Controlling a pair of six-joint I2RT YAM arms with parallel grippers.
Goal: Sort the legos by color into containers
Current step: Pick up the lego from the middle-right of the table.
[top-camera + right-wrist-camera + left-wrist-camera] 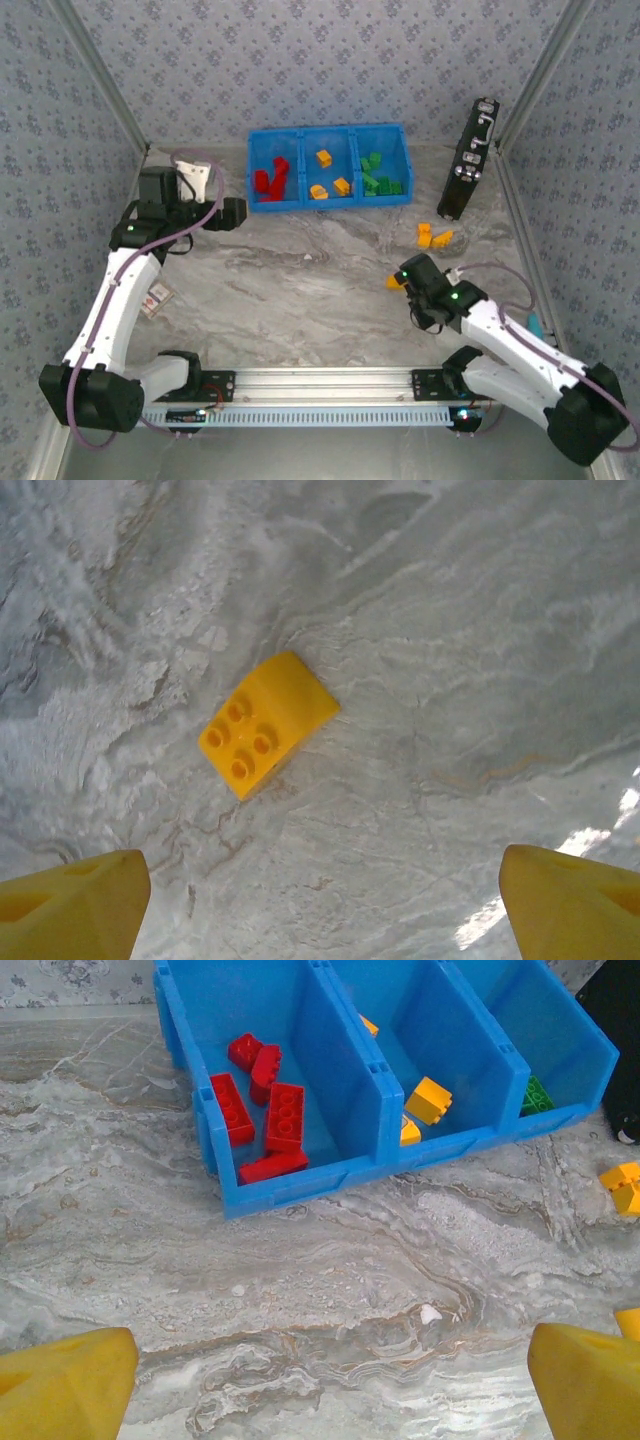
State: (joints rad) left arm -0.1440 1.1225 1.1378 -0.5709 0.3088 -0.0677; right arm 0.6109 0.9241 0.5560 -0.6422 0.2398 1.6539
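From above, a bright blue plastic bin (330, 203) with three compartments stands at the far side of the grey marbled counter (300, 290). Small red plastic bricks (271, 180) lie in its left compartment, orange-yellow bricks (341, 185) in the middle and green bricks (380, 183) in the right. Most of the sorting looks done. A loose pair of orange-yellow bricks (433, 236) lies near a black upright case (470, 160), and a single orange-yellow sloped brick (394, 283) lies just beside the right hand (408, 272). The left hand (232, 213) hovers near the bin's left end.

In the left wrist view, the left hand's fingers are spread wide, grasping nothing, facing the red compartment.

In the right wrist view, the right hand is likewise released, its fingers wide apart above the sloped brick, which lies studs-up on the counter, untouched. I judge this brick goes next into the middle compartment, then the pair.
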